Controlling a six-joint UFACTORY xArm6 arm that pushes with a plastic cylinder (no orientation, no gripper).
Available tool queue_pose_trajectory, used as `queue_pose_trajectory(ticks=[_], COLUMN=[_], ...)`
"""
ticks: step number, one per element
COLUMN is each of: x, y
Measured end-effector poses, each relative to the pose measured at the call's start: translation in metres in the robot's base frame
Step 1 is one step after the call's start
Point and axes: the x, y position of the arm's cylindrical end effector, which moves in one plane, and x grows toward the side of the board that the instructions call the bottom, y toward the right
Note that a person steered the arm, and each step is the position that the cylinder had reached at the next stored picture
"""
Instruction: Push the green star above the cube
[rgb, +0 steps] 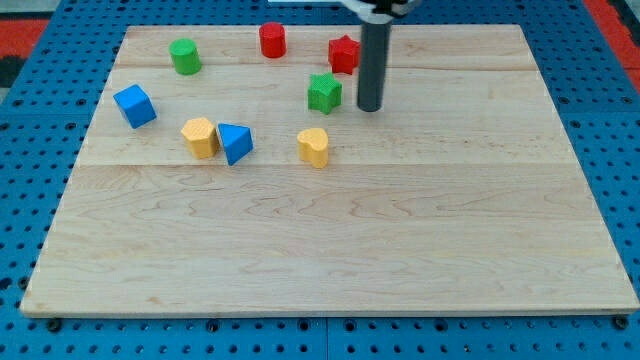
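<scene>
Cube in blue sits at the table's left; the green star lies well right of it. Just right of the star stands the tip, placed to shove leftward. No pincer exists.

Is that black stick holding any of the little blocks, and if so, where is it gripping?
Nothing is held. My tip is a plain rod that only pushes. It stands just to the view's right of the green star, with a small gap between them.
</scene>
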Motion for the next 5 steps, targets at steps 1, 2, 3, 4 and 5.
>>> queue_pose_trajectory(ticks=[1,2,3,4,5], x=[-0.009,-0.022,-0.022,-0.023,-0.04], y=[-0.035,-0.084,-0.071,-0.04,-0.052])
